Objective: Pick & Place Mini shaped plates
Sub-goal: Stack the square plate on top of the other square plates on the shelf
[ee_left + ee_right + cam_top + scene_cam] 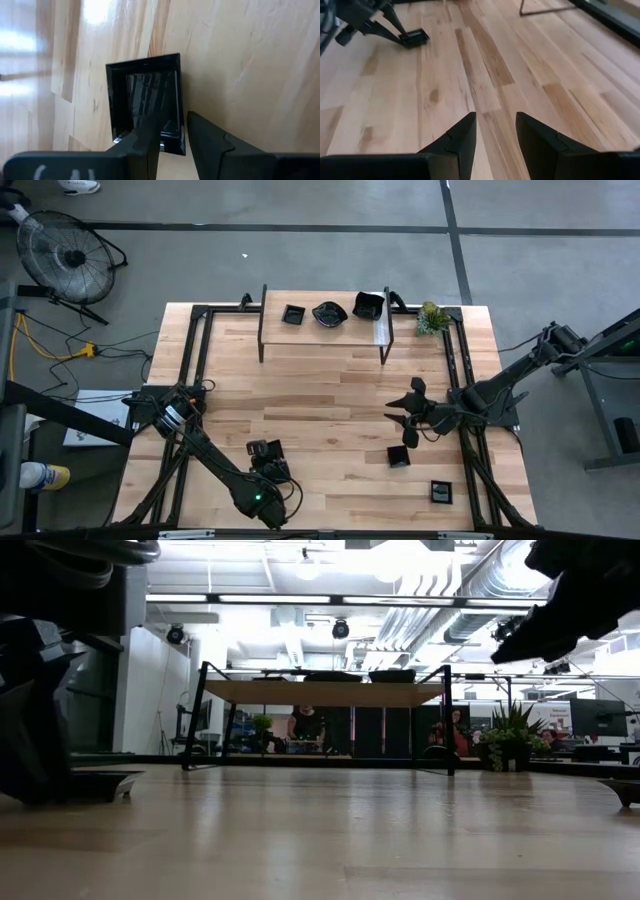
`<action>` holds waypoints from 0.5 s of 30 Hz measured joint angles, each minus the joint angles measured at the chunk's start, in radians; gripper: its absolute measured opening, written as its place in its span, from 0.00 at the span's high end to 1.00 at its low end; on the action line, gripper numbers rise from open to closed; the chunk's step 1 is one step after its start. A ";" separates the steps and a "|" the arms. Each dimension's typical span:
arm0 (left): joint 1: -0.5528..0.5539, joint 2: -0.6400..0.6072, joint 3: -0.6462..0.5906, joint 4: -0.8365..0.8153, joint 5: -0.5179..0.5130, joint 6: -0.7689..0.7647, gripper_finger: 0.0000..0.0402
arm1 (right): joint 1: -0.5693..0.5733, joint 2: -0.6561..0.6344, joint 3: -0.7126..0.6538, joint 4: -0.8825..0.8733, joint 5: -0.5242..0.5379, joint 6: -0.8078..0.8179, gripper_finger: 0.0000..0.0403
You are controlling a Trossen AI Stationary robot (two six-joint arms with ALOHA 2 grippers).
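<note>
Straddling one wall of a square plate low and centre in the high view, my left gripper is still part open at its rim; three more plates sit on the shelf up top. Left wrist view: the plate looks glossy, stiff, slippery, probably brittle, so the thin wall suits. Right wrist view: my right gripper hangs apart, empty.

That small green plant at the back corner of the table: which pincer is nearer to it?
The right. The right pincer hovers mid-table on the green plant's side; the left pincer is at the near edge on the opposite side, on a square black dish.
</note>
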 joint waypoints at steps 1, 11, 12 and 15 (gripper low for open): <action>0.000 0.000 0.000 0.001 0.009 0.000 0.77 | 0.000 0.000 0.000 0.014 0.000 -0.015 0.67; 0.000 0.000 0.001 0.001 0.027 -0.003 0.77 | 0.000 0.000 0.000 0.024 -0.012 -0.024 0.67; 0.000 0.000 0.001 0.001 0.027 -0.005 0.77 | 0.000 0.000 0.000 0.024 -0.012 -0.023 0.67; 0.000 0.000 0.001 0.001 0.027 -0.008 0.77 | 0.000 0.000 0.000 0.024 -0.013 -0.021 0.67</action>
